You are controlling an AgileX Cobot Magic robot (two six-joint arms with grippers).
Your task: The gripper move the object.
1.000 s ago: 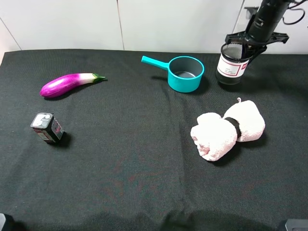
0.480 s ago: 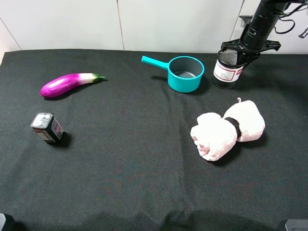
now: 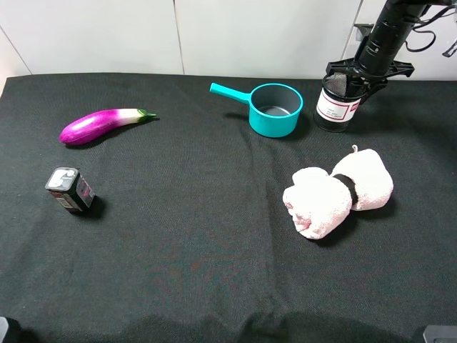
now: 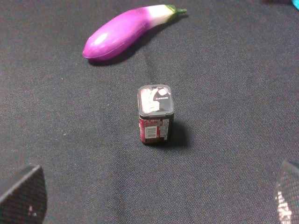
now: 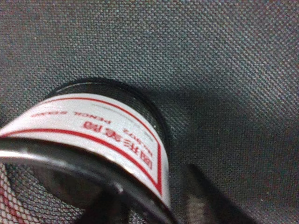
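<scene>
The black wire-mesh pen cup (image 3: pixel 334 108) with its red-edged white label stands at the back right of the black cloth, just right of the teal saucepan. My right gripper (image 3: pixel 355 77) comes down from above and is shut on the cup's rim. In the right wrist view the cup's label (image 5: pixel 93 135) is at the lower left, and one dark finger (image 5: pixel 212 198) lies outside the wall. My left gripper (image 4: pixel 154 200) is open and empty. Only its two fingertips show, set wide apart, short of the small dark box.
A teal saucepan (image 3: pixel 275 111) sits close to the cup's left, with its handle pointing left. A rolled pink towel (image 3: pixel 339 191) lies in front of the cup. A purple eggplant (image 3: pixel 100 123) (image 4: pixel 124 30) and a small dark box (image 3: pixel 69 189) (image 4: pixel 155 114) are on the left.
My right gripper has carried the pen cup a little left and down, toward the saucepan, and it has hardly moved in the last half second. Nothing else has moved.
</scene>
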